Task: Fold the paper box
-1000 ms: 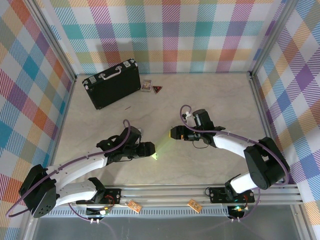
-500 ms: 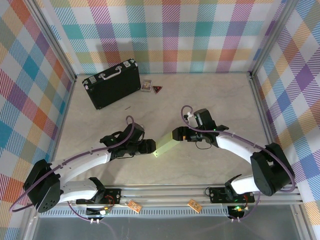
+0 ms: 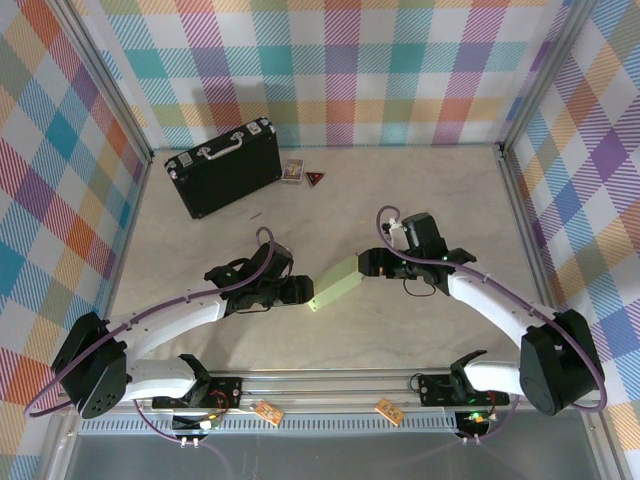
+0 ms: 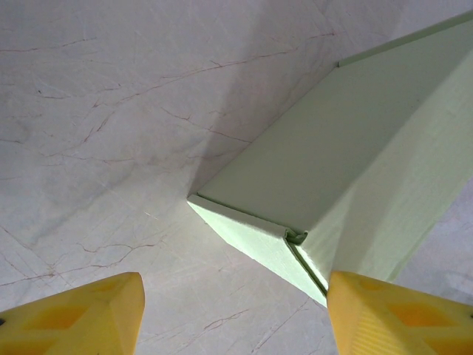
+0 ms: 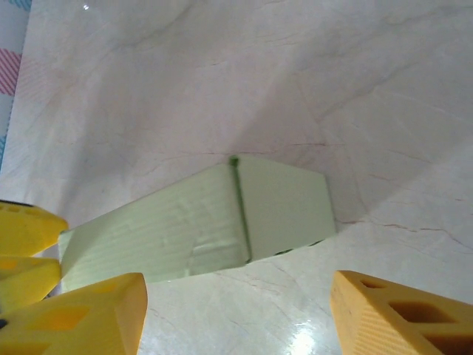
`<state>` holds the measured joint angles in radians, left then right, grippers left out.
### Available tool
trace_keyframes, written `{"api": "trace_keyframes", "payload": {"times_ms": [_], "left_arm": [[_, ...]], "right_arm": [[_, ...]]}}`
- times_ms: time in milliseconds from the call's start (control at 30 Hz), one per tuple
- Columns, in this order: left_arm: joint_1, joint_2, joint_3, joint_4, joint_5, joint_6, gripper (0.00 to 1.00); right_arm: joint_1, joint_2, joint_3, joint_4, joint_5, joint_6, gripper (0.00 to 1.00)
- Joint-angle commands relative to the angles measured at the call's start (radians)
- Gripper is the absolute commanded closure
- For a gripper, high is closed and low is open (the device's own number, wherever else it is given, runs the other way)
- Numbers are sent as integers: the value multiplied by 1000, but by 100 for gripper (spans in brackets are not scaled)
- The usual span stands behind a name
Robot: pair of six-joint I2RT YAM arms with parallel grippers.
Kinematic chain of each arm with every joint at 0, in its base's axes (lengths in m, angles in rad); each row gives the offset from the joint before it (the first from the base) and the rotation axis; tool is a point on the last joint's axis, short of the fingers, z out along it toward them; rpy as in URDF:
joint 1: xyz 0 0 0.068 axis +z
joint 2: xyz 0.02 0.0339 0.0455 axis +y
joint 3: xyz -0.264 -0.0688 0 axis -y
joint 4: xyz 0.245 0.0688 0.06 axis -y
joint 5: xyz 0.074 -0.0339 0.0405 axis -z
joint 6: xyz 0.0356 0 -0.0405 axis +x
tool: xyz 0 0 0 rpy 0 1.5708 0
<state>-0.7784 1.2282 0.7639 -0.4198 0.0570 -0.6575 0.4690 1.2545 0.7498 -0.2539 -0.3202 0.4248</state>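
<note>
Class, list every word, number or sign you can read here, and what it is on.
Nothing can be read.
Paper box: plain, unmarked.
Small card beside the black case: marks too small to read.
Red triangle next to it: too small.
Orange tags on the front rail: too blurred.

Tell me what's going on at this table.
Two robot arms are working on a pale green paper box in the middle of the table. The left claw sits at the box's near-left end and the right claw at its far-right end. Both have their jaws open, so neither has the box clamped. The box looks largely folded into a long, shallow shape. A black briefcase lies at the back left, apart from the work.
</note>
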Motion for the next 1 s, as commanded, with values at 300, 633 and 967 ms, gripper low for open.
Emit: {"api": "trace_keyframes", "payload": {"times_ms": [300, 633, 967], "left_arm": [[-6, 24, 9, -111, -48, 33, 35], [47, -132, 104, -202, -125, 43, 23], [69, -104, -22, -31, 79, -61, 38]], "right_arm": [[-15, 56, 97, -15, -25, -31, 34], [-15, 113, 214, -62, -22, -94, 28], [-13, 198, 220, -130, -115, -89, 36]]}}
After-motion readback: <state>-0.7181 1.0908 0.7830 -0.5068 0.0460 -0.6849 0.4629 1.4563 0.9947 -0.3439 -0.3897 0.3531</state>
